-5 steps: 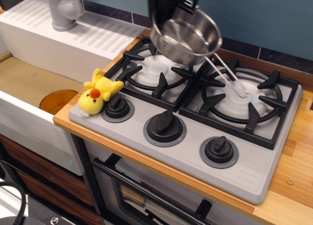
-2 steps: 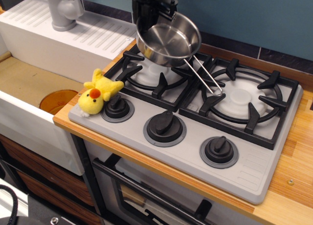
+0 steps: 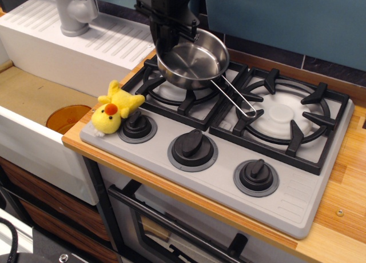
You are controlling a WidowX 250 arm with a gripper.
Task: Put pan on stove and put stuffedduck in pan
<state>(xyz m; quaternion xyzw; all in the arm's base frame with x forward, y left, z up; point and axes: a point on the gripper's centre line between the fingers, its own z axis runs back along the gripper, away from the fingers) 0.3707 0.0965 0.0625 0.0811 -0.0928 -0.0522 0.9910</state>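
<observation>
The shiny steel pan (image 3: 193, 60) hangs tilted just above the left burner grate of the grey stove (image 3: 229, 166). Its wire loop handle (image 3: 235, 97) points down to the right, toward the right burner. My black gripper (image 3: 170, 35) is shut on the pan's far left rim, coming down from the top of the view. The yellow stuffedduck (image 3: 114, 109) lies at the stove's front left corner, beside the left knob, apart from the gripper.
A white sink (image 3: 34, 86) with a grey tap (image 3: 74, 11) and an orange bowl lies to the left. Three black knobs (image 3: 193, 147) line the stove's front. The wooden counter (image 3: 343, 200) runs on the right. A tiled wall stands behind.
The gripper has carried the pan left and down, from over the gap between the burners to just above the left burner. The duck has not moved.
</observation>
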